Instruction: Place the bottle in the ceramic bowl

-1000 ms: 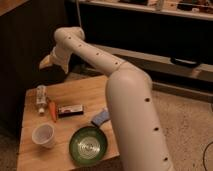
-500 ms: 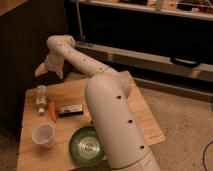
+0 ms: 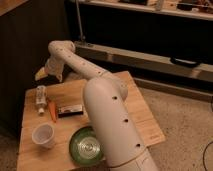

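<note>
The gripper (image 3: 42, 73) hangs at upper left, by the bench (image 3: 137, 112) edge; the bottle (image 3: 41, 96) lies just below it, the ceramic bowl (image 3: 78, 148) at bottom centre.

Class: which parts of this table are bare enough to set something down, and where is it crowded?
Bare wood: right of the arm, to the table edge; also the strip behind the dark box. Crowded: the left, where bottle, carrot, white cup and ceramic bowl cluster, the gripper above the far left corner.
</note>
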